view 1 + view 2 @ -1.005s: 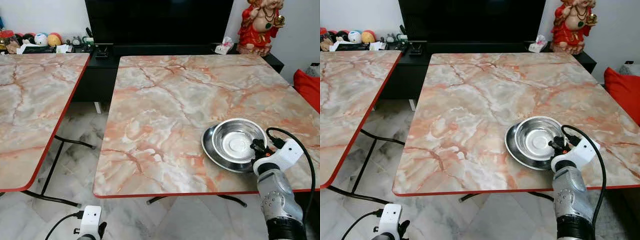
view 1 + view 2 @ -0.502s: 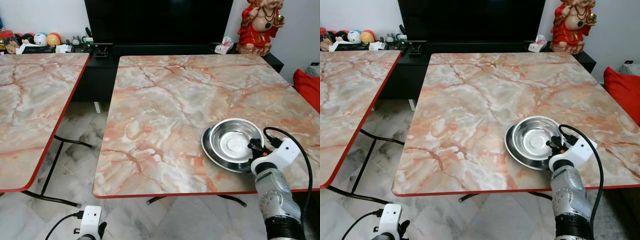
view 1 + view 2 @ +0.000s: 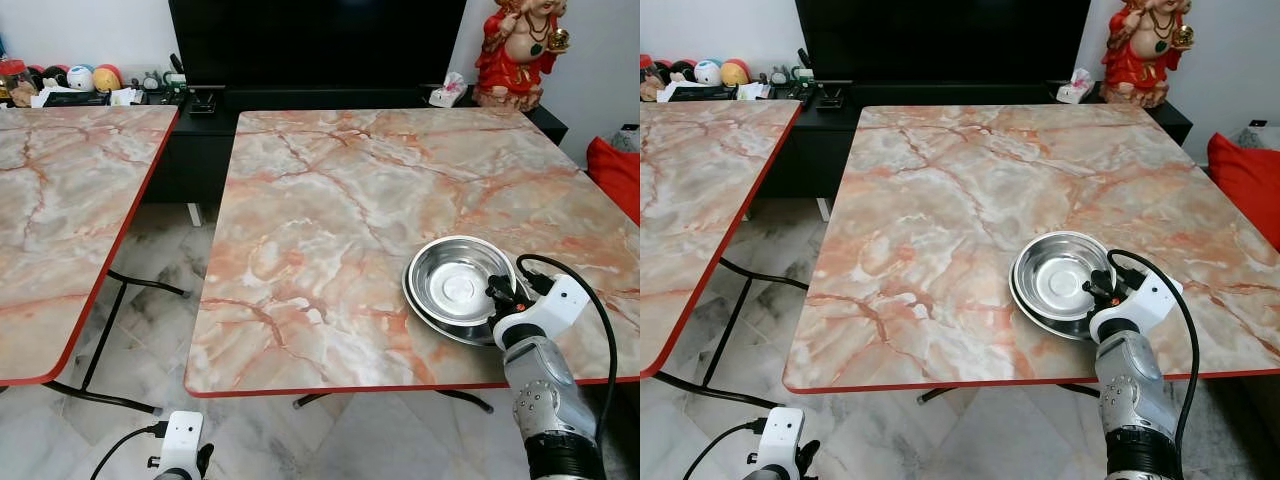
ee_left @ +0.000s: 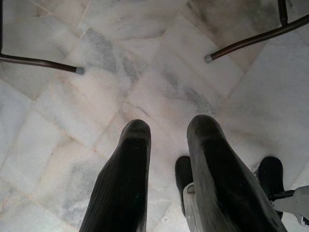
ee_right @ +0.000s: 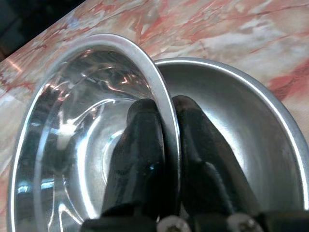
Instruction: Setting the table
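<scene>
The right end effector (image 5: 164, 145) pinches the rim of the bowl (image 3: 455, 285), which is held just over a plate (image 3: 425, 310) near the worktop's (image 3: 330, 200) front edge, so the bowl probably gets lowered onto the plate next.

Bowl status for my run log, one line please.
right gripper: shut on bowl rim | bowl: held over plate | left gripper: idle

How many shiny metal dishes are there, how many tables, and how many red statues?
Shiny metal dishes: 2, a steel bowl pinched at its rim by the right gripper, held over a steel plate
Marble tables: 2, the near table and the side table
Red statues: 1, the red statue
Total: 5
</scene>
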Controlling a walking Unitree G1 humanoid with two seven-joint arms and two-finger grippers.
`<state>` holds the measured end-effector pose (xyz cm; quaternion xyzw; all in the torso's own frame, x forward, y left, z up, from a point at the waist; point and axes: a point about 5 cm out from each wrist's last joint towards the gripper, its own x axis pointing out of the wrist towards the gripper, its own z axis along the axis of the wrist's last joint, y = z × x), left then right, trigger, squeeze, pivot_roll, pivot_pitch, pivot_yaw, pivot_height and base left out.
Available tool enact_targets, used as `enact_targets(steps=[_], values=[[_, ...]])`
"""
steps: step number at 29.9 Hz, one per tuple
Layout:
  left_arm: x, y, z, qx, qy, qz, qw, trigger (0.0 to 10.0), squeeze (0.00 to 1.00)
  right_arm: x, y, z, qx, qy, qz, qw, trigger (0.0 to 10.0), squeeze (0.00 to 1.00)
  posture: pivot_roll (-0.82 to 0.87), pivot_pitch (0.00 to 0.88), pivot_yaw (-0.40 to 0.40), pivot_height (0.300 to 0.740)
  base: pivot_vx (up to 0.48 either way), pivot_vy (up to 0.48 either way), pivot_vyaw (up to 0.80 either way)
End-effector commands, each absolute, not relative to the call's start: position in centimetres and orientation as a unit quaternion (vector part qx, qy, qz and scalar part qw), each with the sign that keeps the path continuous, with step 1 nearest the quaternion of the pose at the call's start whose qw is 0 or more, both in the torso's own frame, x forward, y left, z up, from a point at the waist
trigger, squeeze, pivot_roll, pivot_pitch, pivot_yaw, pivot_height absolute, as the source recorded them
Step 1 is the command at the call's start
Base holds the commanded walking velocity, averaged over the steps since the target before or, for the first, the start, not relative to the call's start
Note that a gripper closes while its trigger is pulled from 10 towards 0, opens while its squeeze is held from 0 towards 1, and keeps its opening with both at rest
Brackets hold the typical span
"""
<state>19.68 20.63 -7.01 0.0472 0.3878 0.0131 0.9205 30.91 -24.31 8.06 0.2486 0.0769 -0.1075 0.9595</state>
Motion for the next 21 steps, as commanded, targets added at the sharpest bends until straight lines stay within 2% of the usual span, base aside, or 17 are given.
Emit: enact_targets(steps=[1, 2, 3, 4, 21], values=[[19.7, 20.6, -7.1, 0.057, 0.394, 0.009, 0.917, 10.0, 0.0, 31.2, -24.3, 8.3, 0.244, 0.077, -0.106, 0.961, 10.0, 0.78, 0.06, 0.0, -0.022, 0.74, 0.0, 0.0, 0.0], [19.7, 20.6, -7.1, 0.057, 0.394, 0.009, 0.917, 10.0, 0.0, 31.1, -24.4, 8.3, 0.239, 0.077, -0.11, 0.962, 10.0, 0.67, 0.06, 0.0, -0.022, 0.74, 0.0, 0.0, 0.0], [19.7, 20.6, -7.1, 0.057, 0.394, 0.009, 0.917, 10.0, 0.0, 31.1, -24.4, 8.3, 0.238, 0.077, -0.11, 0.962, 10.0, 0.21, 0.06, 0.0, -0.023, 0.74, 0.0, 0.0, 0.0], [19.7, 20.6, -7.1, 0.057, 0.393, 0.009, 0.918, 10.0, 0.0, 31.1, -24.4, 8.3, 0.238, 0.077, -0.11, 0.962, 10.0, 0.0, 0.06, 0.0, -0.023, 0.74, 0.0, 0.0, 0.0], [19.6, 20.7, -7.1, 0.056, 0.394, 0.009, 0.917, 10.0, 0.0, 31.0, -25.4, 8.5, 0.218, 0.075, -0.134, 0.964, 10.0, 0.0, 0.06, 0.0, -0.022, 0.74, 0.0, 0.0, 0.0]])
